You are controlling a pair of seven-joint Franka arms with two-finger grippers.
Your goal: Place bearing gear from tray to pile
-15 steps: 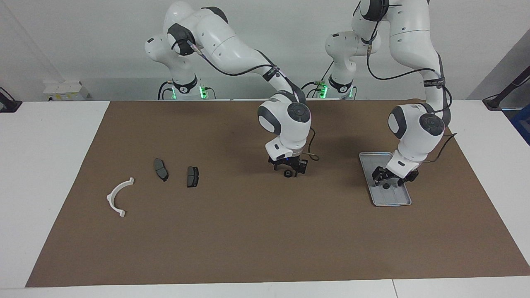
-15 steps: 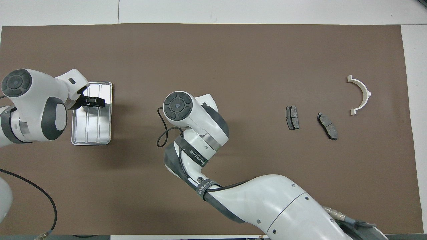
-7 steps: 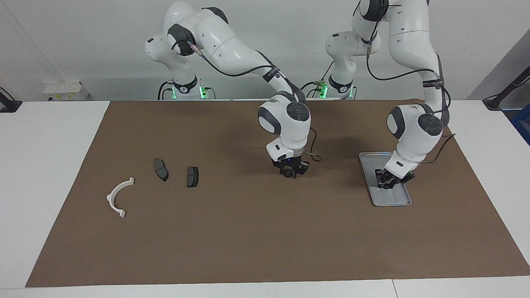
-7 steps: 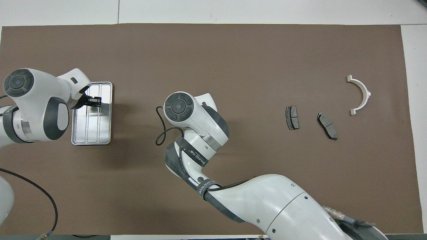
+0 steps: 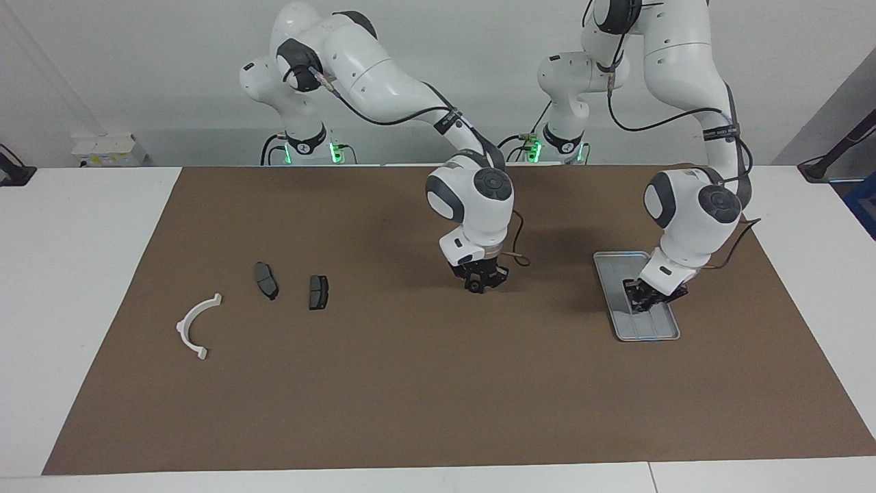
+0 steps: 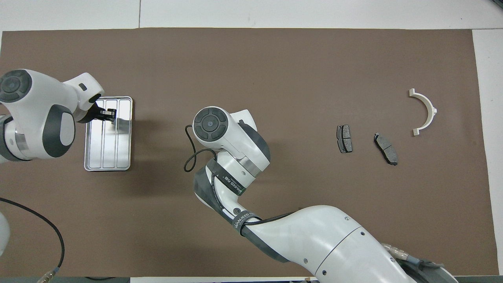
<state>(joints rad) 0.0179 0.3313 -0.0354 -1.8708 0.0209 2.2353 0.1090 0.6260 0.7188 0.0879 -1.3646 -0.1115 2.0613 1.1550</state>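
The silver tray (image 5: pixel 619 263) lies on the mat at the left arm's end; it also shows in the overhead view (image 6: pixel 121 157). My left gripper (image 5: pixel 643 302) is low over the tray, shut on a small dark bearing gear; it shows from above too (image 6: pixel 111 114). My right gripper (image 5: pixel 477 284) is low over the middle of the mat, shut on a second small dark bearing gear; the wrist hides it in the overhead view. The pile lies toward the right arm's end: a white half-ring bracket (image 5: pixel 195 327) and two dark brake pads (image 5: pixel 266 280) (image 5: pixel 318 292).
A brown mat (image 5: pixel 410 383) covers most of the white table. A loose black cable (image 6: pixel 190 157) loops beside the right wrist. The pile's parts lie apart from each other, also seen from above: bracket (image 6: pixel 426 112), pads (image 6: pixel 344 138) (image 6: pixel 386 148).
Both grippers were open a second ago and have shut on the small dark gears under them. The left gripper has shifted slightly over the tray. The pile has not moved.
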